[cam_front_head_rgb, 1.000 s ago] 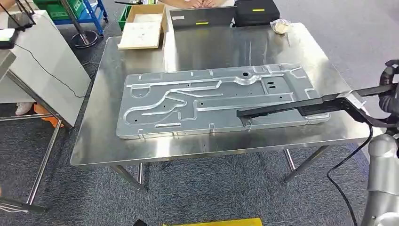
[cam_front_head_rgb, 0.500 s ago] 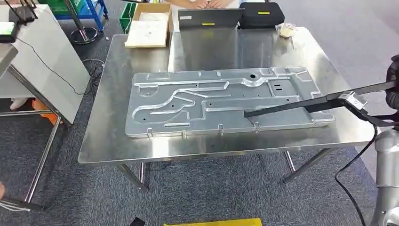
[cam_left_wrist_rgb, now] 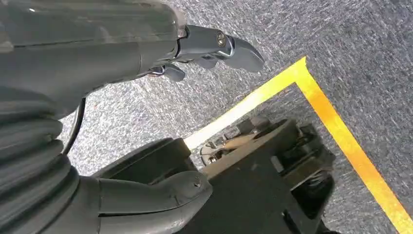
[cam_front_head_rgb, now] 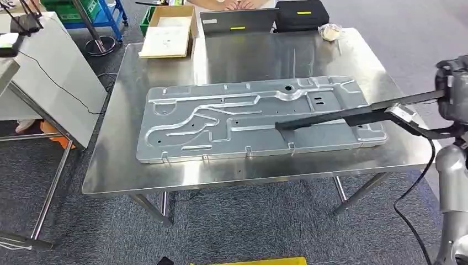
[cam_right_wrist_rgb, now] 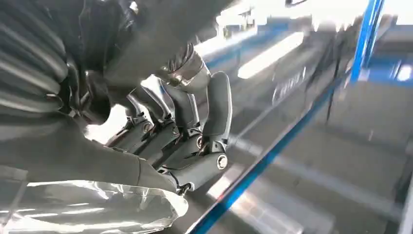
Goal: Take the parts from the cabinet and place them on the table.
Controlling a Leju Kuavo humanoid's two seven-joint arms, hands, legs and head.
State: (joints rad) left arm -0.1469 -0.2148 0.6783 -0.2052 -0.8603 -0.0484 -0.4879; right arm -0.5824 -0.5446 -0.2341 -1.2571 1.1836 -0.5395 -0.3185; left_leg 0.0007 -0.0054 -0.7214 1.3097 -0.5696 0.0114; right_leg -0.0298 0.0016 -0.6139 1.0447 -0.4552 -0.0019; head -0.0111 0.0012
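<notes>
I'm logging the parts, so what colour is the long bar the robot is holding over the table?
Black; the long bar shows best in the head view.

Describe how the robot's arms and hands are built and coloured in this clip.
The right arm is a smooth silver tube with a black cable looping beside it. Each hand, left hand and right hand, has a grey ribbed cover at the wrist, a thick grey thumb and darker metallic fingers with visible screws at the joints.

The right hand (cam_front_head_rgb: 453, 95) now sits a bit further in toward the table (cam_front_head_rgb: 138, 165), and the long black part (cam_front_head_rgb: 353, 115) it's holding reaches further across the metal panel (cam_front_head_rgb: 182, 124), tip raised slightly.
</notes>
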